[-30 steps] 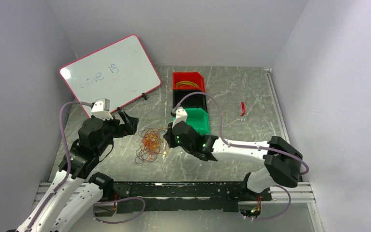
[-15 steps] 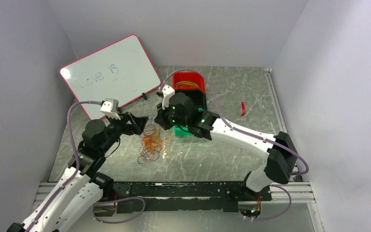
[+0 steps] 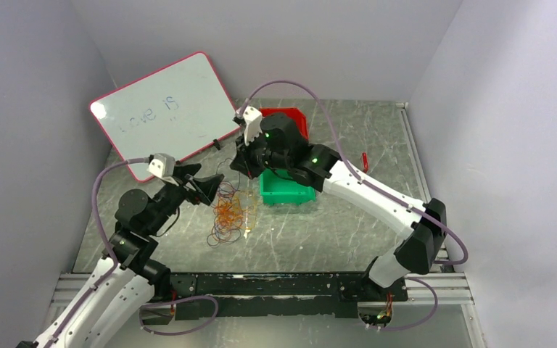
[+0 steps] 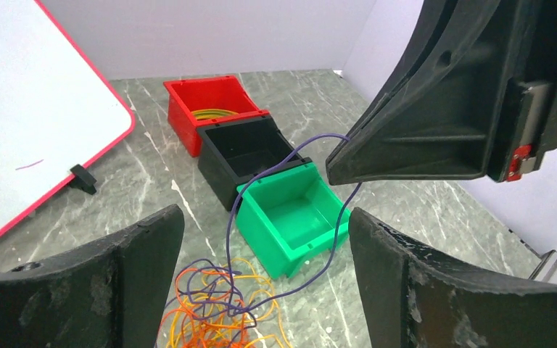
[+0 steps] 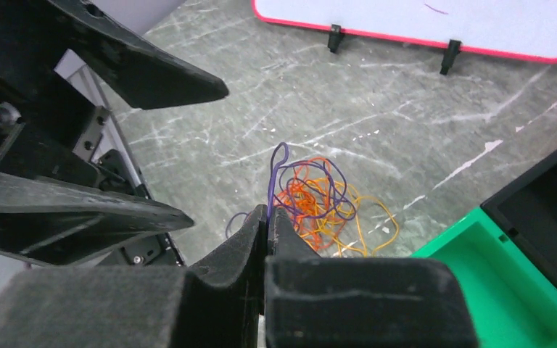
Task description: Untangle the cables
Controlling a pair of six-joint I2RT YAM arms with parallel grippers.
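Observation:
The cables [image 3: 228, 212] lie as a small tangle of orange, yellow and purple wire loops on the marble table, left of the green bin [image 3: 287, 191]. My right gripper [image 5: 268, 220] is shut on one purple wire [image 5: 271, 176]. That wire hangs from the raised right gripper [image 3: 236, 165] down to the cables [image 5: 321, 202]. In the left wrist view the purple wire [image 4: 339, 217] runs as a long loop from the right gripper's tip down into the cables [image 4: 210, 319]. My left gripper [image 4: 261, 290] is open with nothing between its fingers. It hovers over the near left side of the tangle, and the left gripper [image 3: 212, 190] points toward the right one.
Red bin [image 4: 207, 101] with yellow loops inside, black bin [image 4: 243, 148] and green bin [image 4: 290, 214] stand in a row behind the tangle. A pink-framed whiteboard [image 3: 163, 109] leans at the back left. A small red pen [image 3: 364, 162] lies to the right.
My right gripper rose and moved toward the back, drawing the purple wire up out of the tangle. My left gripper moved in toward the tangle and its jaws narrowed slightly.

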